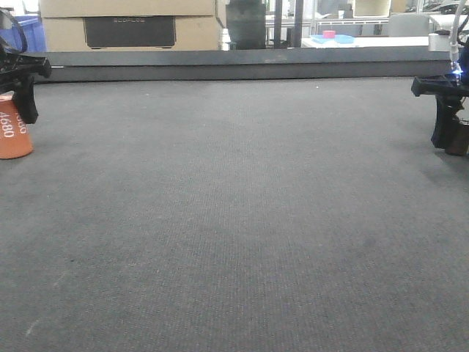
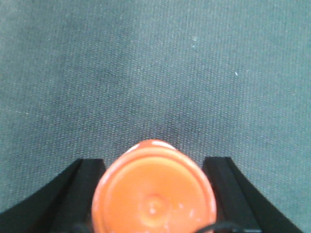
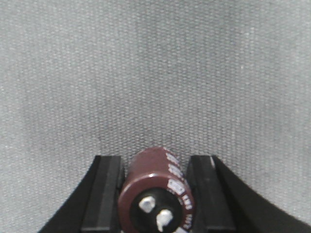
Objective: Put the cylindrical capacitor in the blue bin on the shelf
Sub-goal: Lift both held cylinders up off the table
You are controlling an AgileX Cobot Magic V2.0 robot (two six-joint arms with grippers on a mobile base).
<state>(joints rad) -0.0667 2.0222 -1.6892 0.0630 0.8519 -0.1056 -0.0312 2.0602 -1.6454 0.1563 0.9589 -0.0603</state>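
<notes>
Exterior front-facing view: a wide grey woven mat (image 1: pixel 234 220) fills most of the scene; at its far left edge the black left gripper (image 1: pixel 26 103) reaches down over an orange cylinder (image 1: pixel 13 128), which stands upright with white digits 4680 printed up its side; at the far right edge the black right gripper (image 1: pixel 448 132) holds a dark brown cylindrical capacitor (image 1: pixel 459 138), partly cut off by the frame; the two are well apart, with bare mat between them. Beyond the mat runs a long grey horizontal rail (image 1: pixel 234 64); behind it sit a cardboard box (image 1: pixel 128 26) and, in the top left corner, part of a blue bin (image 1: pixel 33 33); neither cylinder is near the bin.

Left wrist view: the orange cylinder is seen end-on, its round face toward the camera; the black fingers (image 2: pixel 90 187) press against both its sides, pinching it.

Right wrist view: the dark brown capacitor lies lengthwise between the black fingers (image 3: pixel 104 194), two silver terminals facing the camera and white print along its side; the jaws are closed against it on both sides.
</notes>
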